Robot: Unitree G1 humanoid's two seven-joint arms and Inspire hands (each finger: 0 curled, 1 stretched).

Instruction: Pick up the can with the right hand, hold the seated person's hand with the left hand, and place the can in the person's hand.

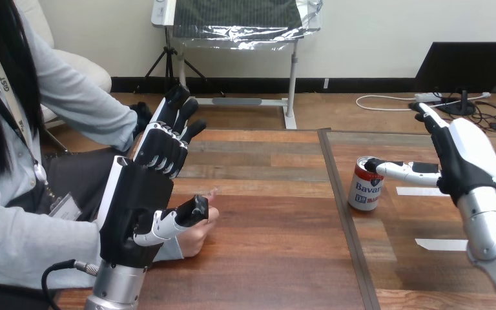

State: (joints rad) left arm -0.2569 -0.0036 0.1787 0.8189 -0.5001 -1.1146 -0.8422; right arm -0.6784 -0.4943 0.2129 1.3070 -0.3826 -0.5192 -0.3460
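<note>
Nearest, the robot's left arm rises from the bottom edge at the view's left, and its left hand [135,213] stands over the near left part of the wooden tabletop [271,219] with the black palm facing the camera. Its fingers are straight and spread, pointing away across the tabletop, so the hand is open. Its thumb reaches out to the right and overlaps the person's hand [201,234] in view. The person's hand rests on the tabletop just beside the palm in view, with its knuckles toward the middle of the table. Whether the thumb touches or presses on it cannot be told, but it does not pinch it, and no fingers wrap round it. On the right half of the tabletop, past the dark seam [343,213] that runs away from the camera, a white tape strip [442,245] lies near the right arm's silver forearm. Further on, the can [365,187] stands upright on the tabletop just right of the seam, well apart from the person's hand. The right hand [468,161] hangs to the can's right, white back shell facing right and fingers straight and unclenched. Its thumb stretches left, with the tip at the can's upper rim, seemingly touching it. The hand grips nothing. A second white tape strip [418,191] lies between the can and the right hand.
</note>
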